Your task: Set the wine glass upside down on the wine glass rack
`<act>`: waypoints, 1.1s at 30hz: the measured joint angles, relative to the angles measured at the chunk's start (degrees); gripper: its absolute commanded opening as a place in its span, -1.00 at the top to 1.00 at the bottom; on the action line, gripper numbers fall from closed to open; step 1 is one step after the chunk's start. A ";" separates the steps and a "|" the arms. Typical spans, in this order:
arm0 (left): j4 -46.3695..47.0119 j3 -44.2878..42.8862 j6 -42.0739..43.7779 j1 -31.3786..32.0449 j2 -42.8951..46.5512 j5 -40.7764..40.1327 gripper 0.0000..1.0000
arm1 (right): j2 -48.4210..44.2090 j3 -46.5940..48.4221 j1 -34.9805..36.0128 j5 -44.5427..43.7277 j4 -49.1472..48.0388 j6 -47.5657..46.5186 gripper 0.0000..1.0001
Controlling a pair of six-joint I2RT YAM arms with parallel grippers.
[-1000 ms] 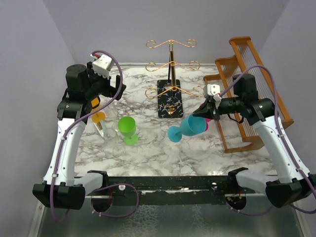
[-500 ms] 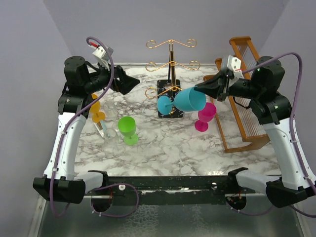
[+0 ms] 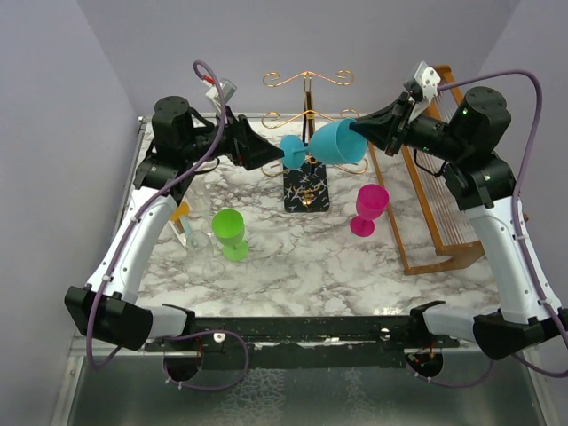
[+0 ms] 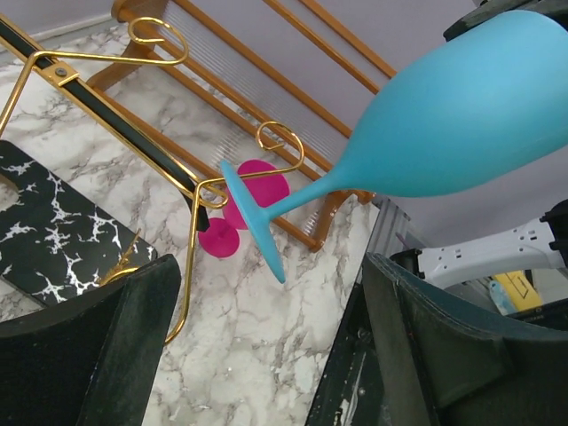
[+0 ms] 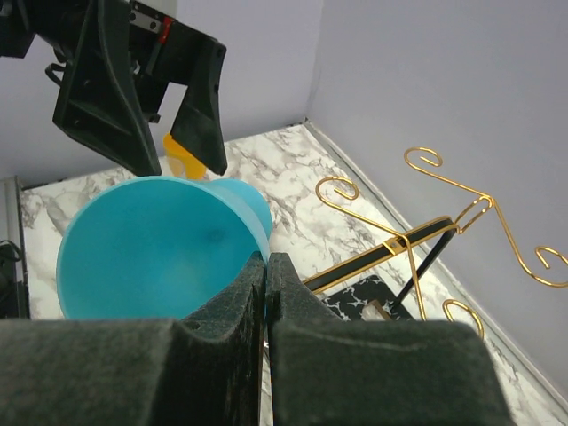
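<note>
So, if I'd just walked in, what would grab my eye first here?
Probably the blue wine glass, held sideways in mid-air at the back centre by the right gripper, which pinches its rim. The left gripper faces it, jaws open on either side of the glass's foot, close to the gold wire rack. Below, a pink glass and a green glass stand upright on the marble table.
</note>
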State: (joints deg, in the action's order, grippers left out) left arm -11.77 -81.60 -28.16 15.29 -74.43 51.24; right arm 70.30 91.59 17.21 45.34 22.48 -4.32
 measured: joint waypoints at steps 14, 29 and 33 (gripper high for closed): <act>2.43 0.35 -6.47 1.86 -4.09 1.33 0.13 | 0.90 0.94 0.00 -2.27 -2.47 2.69 0.98; 4.92 0.92 -8.37 2.38 -4.57 1.79 0.69 | 1.05 0.04 0.00 -2.49 -3.41 2.82 0.97; 5.33 1.18 -8.55 2.62 -4.57 1.70 0.90 | 1.05 -0.57 -0.02 -2.47 -4.13 3.02 0.98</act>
State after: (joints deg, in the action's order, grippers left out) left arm -6.44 -80.42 -36.71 17.91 -79.00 52.95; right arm 71.35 91.02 17.19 42.87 18.35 -1.30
